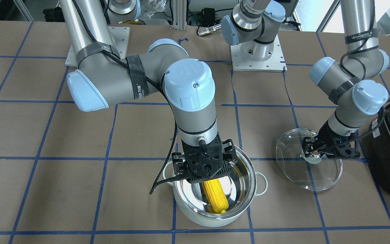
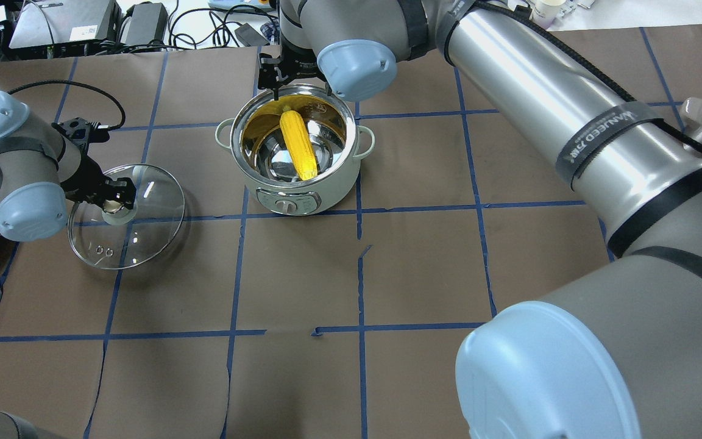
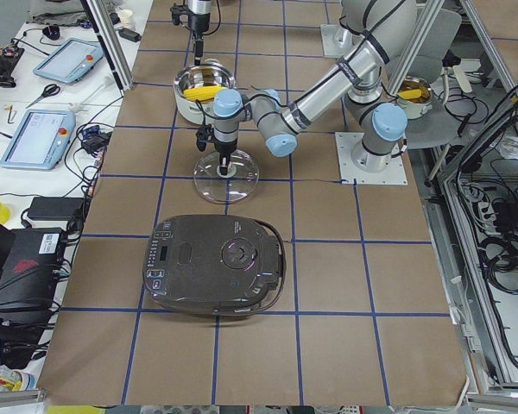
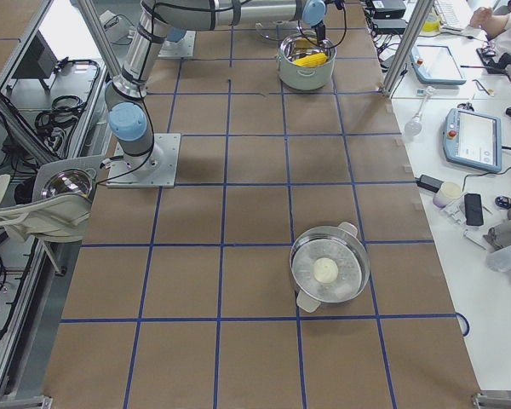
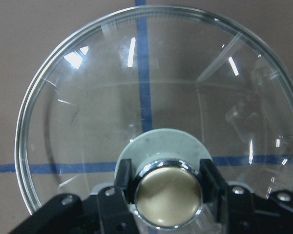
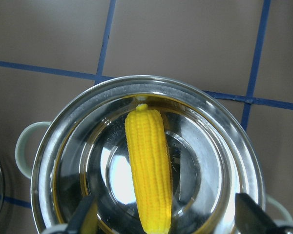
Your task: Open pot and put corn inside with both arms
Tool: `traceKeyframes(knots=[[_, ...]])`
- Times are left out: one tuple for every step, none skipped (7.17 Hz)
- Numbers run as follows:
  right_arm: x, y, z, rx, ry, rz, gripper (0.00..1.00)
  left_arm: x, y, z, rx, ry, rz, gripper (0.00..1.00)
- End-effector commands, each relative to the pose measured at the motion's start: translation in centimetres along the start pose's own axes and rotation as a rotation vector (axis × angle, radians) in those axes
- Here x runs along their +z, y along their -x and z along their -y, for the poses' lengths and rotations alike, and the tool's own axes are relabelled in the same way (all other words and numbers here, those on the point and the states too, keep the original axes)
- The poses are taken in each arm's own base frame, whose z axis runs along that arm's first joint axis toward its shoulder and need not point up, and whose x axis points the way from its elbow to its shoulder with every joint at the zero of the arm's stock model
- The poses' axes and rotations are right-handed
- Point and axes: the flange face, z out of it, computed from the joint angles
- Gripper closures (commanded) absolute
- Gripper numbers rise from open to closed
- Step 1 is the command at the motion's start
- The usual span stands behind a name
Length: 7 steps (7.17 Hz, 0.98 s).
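Toward the table's left end, the left gripper [image 2: 118, 198] is closed on the knob [image 5: 168, 196] of the lid [image 2: 150, 213], one finger pressed to each side of it in the left wrist view. The lid is off the pot and well apart from it. It looks to be just above the tabletop, still being lowered.

Further right, near the operators' edge, the pot [image 2: 290, 198] stands uncovered. The corn [image 2: 299, 143] is inside, leaning across the steel interior with one end down on the bottom and the other up against the wall. The right gripper [image 1: 206, 174] hangs directly over the pot. Its fingers are spread wide to either side of the corn and do not touch it, so the cob appears to be let go.

Opening the pot and putting the corn in both look done. What seems left is setting the lid down and lifting the right arm clear. The task does not ask for the lid back on.
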Motion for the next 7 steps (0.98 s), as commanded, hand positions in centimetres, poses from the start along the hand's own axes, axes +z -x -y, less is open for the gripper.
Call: traceKeyframes(knots=[[-1.6, -6.3, -1.4, 0.083, 0.125, -0.050, 0.00, 0.7, 0.3, 0.0, 0.002, 0.013, -0.002, 0.70], [-5.1, -11.3, -1.7, 0.162, 0.135, -0.056, 0.00, 0.8, 0.3, 0.0, 0.001, 0.014, -0.004, 0.01], [-8.1, -16.3, -2.8, 0.243, 0.137, -0.058, 0.00, 0.6, 0.3, 0.2, 0.002, 0.007, -0.001, 0.00], [-12.3, -19.1, -5.3, 0.230, 0.105, -0.073, 0.00, -0.3, 0.2, 0.9, 0.009, -0.003, 0.006, 0.00], [-13.3, -20.4, -8.3, 0.159, 0.126, -0.080, 0.00, -3.1, -2.0, 2.3, 0.033, 0.006, 0.005, 0.00], [-12.5, -21.0, -10.9, 0.154, 0.160, -0.105, 0.00, -7.0, -4.5, 4.2, 0.056, 0.043, -0.006, 0.00], [-13.1, -21.1, -12.8, 0.135, 0.165, -0.170, 0.00, -11.7, -6.9, 5.2, 0.066, 0.119, -0.036, 0.00]])
